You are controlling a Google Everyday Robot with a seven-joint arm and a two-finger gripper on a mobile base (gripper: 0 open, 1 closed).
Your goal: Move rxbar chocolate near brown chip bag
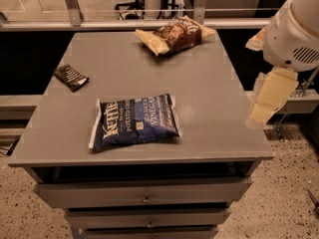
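Note:
The rxbar chocolate, a small flat dark wrapper, lies near the left edge of the grey table. The brown chip bag, reddish-brown with pale tan ends, lies at the table's far edge, right of centre. My gripper, pale yellow under a white arm housing, hangs off the table's right edge, pointing down. It is far from the bar and holds nothing that I can see.
A dark blue Kettle chip bag lies in the front middle of the table. Drawers sit under the tabletop. A metal rail and office chairs stand behind the table. Speckled floor surrounds it.

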